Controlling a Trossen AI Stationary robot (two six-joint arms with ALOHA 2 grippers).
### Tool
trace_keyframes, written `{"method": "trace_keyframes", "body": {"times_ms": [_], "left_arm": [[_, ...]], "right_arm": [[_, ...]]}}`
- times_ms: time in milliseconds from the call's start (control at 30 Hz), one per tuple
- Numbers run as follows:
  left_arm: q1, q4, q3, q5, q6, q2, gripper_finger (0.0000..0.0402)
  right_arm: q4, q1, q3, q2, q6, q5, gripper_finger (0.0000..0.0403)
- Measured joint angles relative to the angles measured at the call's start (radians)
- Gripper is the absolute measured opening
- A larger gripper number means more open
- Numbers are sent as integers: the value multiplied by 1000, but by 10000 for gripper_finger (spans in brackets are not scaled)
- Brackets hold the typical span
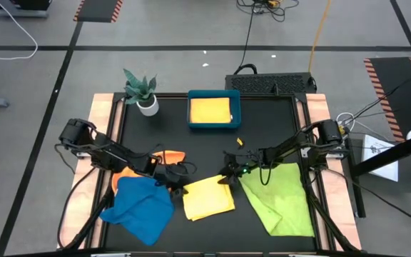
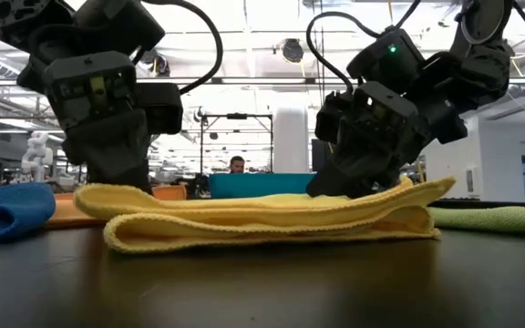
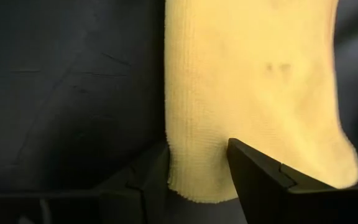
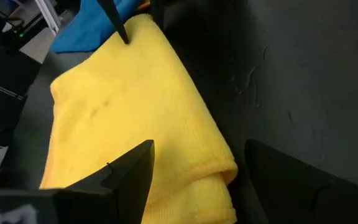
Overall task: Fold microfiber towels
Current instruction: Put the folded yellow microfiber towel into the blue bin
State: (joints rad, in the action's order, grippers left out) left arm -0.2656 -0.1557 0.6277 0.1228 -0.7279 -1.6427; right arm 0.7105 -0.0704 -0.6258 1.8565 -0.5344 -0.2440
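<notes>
- I see the yellow towel [image 1: 208, 198] folded double on the black table [image 1: 262, 128], front centre, between the blue towel [image 1: 140, 207] and the lime green towel [image 1: 280, 196].
- Left gripper [image 1: 175, 180] sits at the yellow towel's back-left corner; in the left wrist view its fingers [image 3: 260, 180] straddle the cloth edge, not clamped on it.
- Right gripper [image 1: 228, 173] rests at the back-right corner; in the right wrist view its fingers [image 4: 129, 174] stand apart with the folded corner between them, not pinching.
- An orange towel [image 1: 168, 155] shows behind the left gripper, partly under the blue one.
- The teal tray [image 1: 214, 111] at the back holds another yellow towel [image 1: 210, 109]; a potted plant [image 1: 143, 91] stands beside it.
</notes>
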Motion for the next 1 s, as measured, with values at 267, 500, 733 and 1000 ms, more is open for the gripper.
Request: {"method": "trace_keyframes", "body": {"times_ms": [267,500,733,1000], "left_arm": [[-10,-28,0,9,11,-17,170],[-12,-35,-1,-10,60,-19,134],[-12,-78,-3,-20,139,-24,13],[55,-76,-3,-150,290,50,6]], "right_arm": [[-16,-1,1,-15,41,-18,222],[-53,-2,1,-15,79,-24,119],[-95,-2,5,-60,105,-35,9],[-274,-1,6,-270,211,162,4]]}}
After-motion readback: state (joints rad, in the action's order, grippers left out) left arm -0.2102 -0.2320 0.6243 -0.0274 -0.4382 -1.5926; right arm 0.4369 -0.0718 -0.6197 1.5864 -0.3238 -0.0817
